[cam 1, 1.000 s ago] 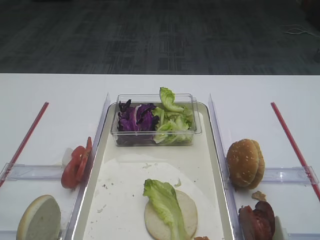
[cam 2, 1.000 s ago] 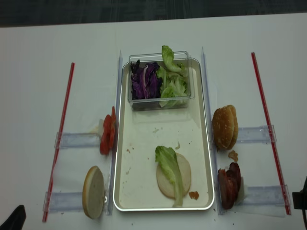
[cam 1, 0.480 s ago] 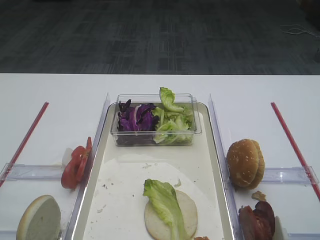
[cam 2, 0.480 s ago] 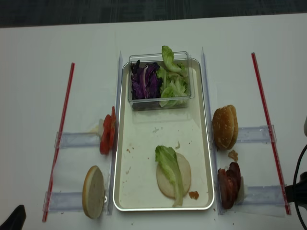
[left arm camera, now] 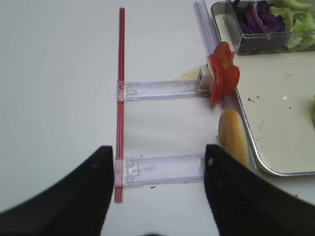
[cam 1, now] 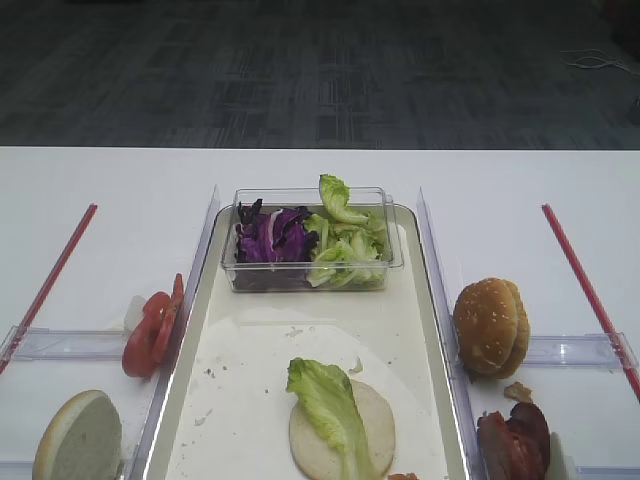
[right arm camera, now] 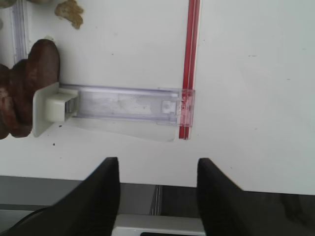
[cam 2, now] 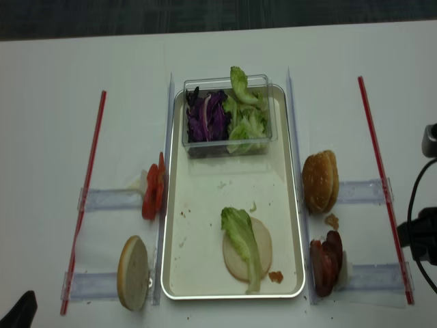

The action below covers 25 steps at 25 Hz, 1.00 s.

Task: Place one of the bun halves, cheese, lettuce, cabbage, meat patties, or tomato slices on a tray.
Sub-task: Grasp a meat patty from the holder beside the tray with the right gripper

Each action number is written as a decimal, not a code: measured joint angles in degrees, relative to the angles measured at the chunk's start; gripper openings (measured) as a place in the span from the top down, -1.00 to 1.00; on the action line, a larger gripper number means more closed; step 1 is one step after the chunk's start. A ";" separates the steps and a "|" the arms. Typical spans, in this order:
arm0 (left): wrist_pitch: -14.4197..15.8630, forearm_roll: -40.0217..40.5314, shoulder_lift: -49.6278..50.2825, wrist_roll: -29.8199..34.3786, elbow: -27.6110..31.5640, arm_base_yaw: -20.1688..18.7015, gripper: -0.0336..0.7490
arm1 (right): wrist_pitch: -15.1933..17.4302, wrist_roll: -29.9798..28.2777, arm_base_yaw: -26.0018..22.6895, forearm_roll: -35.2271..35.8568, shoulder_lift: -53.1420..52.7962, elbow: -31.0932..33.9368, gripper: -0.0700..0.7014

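While the right gripper stands wide and empty short of the meat patties at its ten o'clock, a low approach could snag the clear holder. Left gripper also gapes. The tray holds bun half and lettuce.

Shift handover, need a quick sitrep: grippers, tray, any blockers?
Right gripper open, empty, short of the meat patties. Left gripper open, empty. Tray holds a bun half with lettuce on it. Nothing in the way.
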 joint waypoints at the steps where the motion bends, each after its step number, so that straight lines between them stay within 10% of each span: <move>1: 0.00 0.00 0.00 0.00 0.00 0.00 -0.09 | 0.00 0.00 0.00 0.06 0.54 -0.38 -0.17; 25: 0.00 0.00 0.00 -0.38 0.00 0.00 -0.09 | -0.43 -4.06 0.30 10.67 1.91 -2.37 -0.13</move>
